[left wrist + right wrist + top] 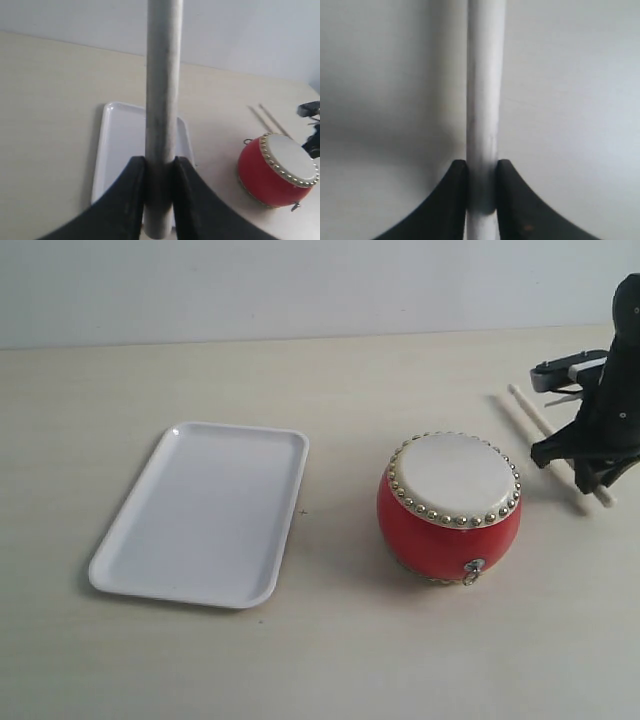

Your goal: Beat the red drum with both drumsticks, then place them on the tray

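The red drum (450,505) (277,170) stands upright on the table, right of the white tray (200,510) (120,145), which holds nothing. My right gripper (590,468) (481,165) is low at the table's right edge, beyond the drum, shut on a pale drumstick (540,423) (484,100) that points away toward the back. My left gripper (160,160) is out of the exterior view. In the left wrist view it is shut on the other drumstick (163,90), up above the tray's near end, well apart from the drum.
A pale wall runs behind the beige table (330,660). The right arm's black body (625,360) rises at the right edge of the exterior view.
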Robot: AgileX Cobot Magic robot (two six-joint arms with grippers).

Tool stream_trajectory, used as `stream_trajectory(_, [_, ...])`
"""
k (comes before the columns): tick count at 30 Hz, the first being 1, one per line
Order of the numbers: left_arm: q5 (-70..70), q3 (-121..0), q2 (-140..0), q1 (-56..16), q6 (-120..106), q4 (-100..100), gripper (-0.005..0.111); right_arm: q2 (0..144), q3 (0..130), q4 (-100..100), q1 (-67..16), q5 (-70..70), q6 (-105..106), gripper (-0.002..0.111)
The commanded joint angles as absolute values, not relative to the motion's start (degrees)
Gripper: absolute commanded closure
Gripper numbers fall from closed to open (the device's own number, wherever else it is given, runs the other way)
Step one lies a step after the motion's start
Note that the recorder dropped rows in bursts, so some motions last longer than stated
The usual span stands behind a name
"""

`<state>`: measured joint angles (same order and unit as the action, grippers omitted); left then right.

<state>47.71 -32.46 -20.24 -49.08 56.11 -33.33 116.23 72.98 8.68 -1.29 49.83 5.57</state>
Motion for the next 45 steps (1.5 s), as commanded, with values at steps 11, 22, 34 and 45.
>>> stream_trajectory(11, [55.05,-42.86,-47.03,-49.07,25.29,-18.22,0.107,81.59,60.25,-1.74,-1.36,57.48,9.14,0.108])
stream_trajectory(22, [46.71,-42.86,-62.95,-49.07,7.96,1.36,0.107,57.26,44.35,-3.06,-11.01,69.96,6.51,0.108])
stream_trajectory(34, [36.48,-42.64,-68.64,-49.07,7.65,12.88,0.107,56.0,41.19,-10.27,-22.7,69.96,0.71,0.108])
stream_trajectory(45, [41.51,-50.86,-86.28,-49.29,0.0,7.79,0.107,59.46,42.49,-10.83,-22.98,69.96,-2.89,0.108])
